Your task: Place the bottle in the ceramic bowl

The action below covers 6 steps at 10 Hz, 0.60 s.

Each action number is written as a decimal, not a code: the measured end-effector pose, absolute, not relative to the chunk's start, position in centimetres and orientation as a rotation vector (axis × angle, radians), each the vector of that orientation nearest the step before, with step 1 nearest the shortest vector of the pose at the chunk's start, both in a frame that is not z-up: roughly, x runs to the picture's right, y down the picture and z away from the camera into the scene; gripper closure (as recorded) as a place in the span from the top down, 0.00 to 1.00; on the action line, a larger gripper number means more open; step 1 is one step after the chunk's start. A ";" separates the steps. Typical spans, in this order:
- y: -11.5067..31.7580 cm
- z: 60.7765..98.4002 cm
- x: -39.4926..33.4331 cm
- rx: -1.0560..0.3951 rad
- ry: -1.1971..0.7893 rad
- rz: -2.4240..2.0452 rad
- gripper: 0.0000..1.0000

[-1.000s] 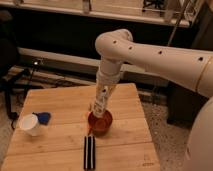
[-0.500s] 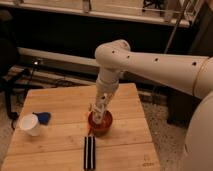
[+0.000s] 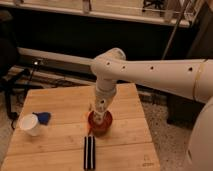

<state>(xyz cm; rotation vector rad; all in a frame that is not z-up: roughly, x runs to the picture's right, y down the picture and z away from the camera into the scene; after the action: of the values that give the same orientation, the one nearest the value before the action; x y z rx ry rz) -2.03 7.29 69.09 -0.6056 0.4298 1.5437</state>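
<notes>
text: none legible | pincer (image 3: 98, 116) over ceramic bowl (image 3: 100, 123) | table (image 3: 60, 142) corner mark unreadable

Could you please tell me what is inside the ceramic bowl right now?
The hand hangs above the ceramic bowl; the bowl's inside is covered by it, so the bottle cannot be made out.

The white arm (image 3: 150, 72) reaches in from the right, bends at a rounded elbow above the table's middle, and drops its forearm straight down. The gripper (image 3: 98, 116) points downward, over the table's centre, somewhat nearer the front edge.
</notes>
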 end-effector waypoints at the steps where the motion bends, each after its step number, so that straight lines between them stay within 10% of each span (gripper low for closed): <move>1: 7.5 68.9 -2.3 -0.615 0.423 1.540 0.52; 3: 8.3 68.6 -2.4 -0.623 0.440 1.515 0.73; 6: 8.5 68.2 -2.1 -0.613 0.468 1.491 0.80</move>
<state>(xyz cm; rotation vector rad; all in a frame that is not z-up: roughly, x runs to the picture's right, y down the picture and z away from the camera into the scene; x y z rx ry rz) -2.11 8.50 68.22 -0.6132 0.4680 1.4913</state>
